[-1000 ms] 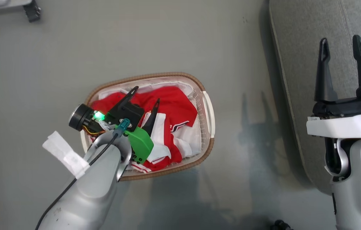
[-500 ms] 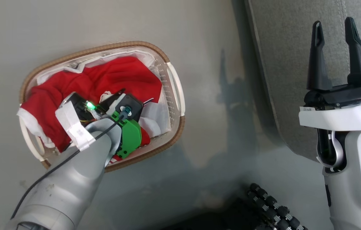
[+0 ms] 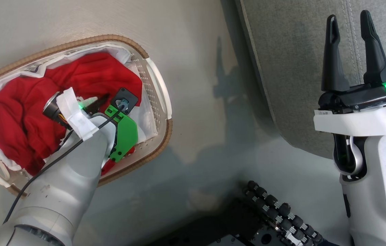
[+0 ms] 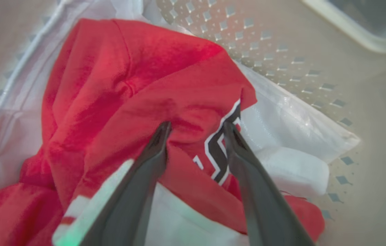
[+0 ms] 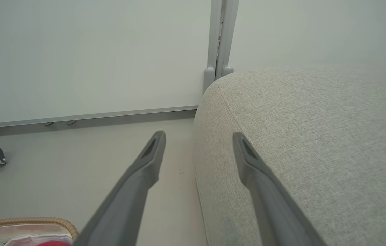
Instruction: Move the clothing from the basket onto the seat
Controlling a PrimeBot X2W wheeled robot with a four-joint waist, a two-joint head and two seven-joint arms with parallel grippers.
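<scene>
Head view: basket cut off at left edge, left pincer tips hidden behind its wrist. Wrist view: it's spread, tips dug into red clothing in the basket, fold between them. Right pincer spread over seat, upper right.

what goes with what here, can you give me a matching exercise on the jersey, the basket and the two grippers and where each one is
Things:
1. red jersey
2. basket
3. left gripper
4. right gripper

Places or states:
a. open and empty, up by the grey seat
b. standing on the floor
c. lying inside the basket
d. fingers apart, tips down on the red cloth

Pairs: 1-c, 2-b, 3-d, 4-a
</scene>
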